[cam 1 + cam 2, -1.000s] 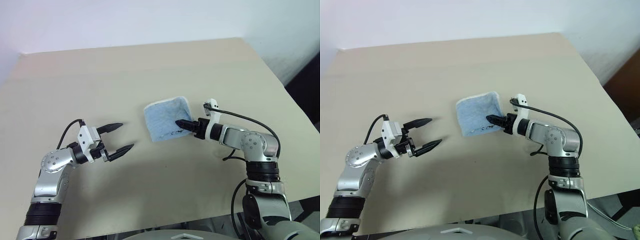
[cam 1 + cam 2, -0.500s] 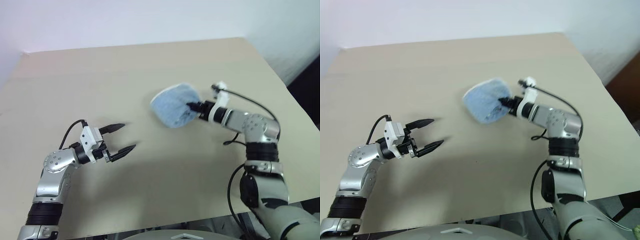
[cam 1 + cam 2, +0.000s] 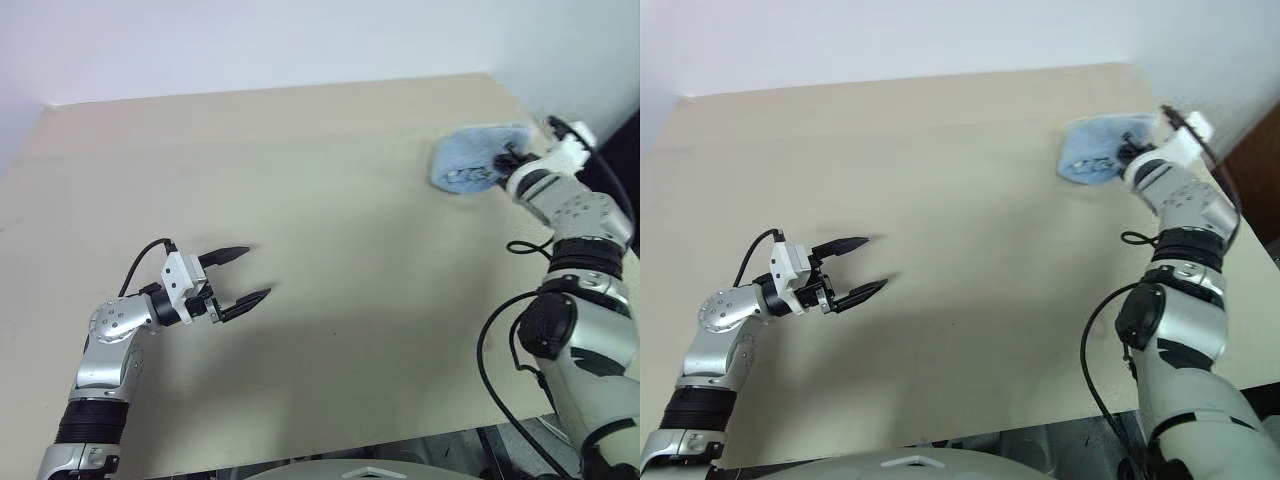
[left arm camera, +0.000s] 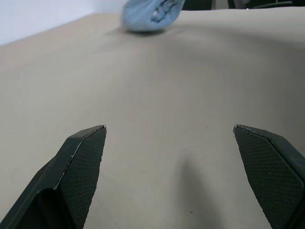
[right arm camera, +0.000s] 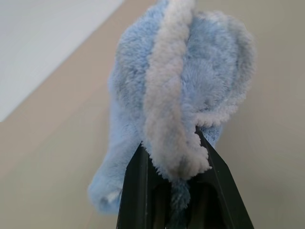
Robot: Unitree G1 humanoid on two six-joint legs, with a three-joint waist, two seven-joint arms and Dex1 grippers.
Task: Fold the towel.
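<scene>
Swung out from the middle of the tabletop, the right gripper [image 3: 506, 160] now sits near the far right corner, and the towel [image 3: 470, 160] has gone with it; a second ago both were close to the centre. Nearest the front edge, on the left side of the tabletop [image 3: 330, 260], the left gripper [image 3: 242, 274] has kept its place, hovering low over the bare surface with its two black fingers [image 4: 78, 167] spread wide and nothing between them. Well apart from it, toward the far right corner, the right gripper's fingers [image 5: 143, 191] are pinched tight on the towel's white stitched border. The light blue cloth hangs bunched from that grip beside the right edge, with small dark marks on the face turned toward the robot.
</scene>
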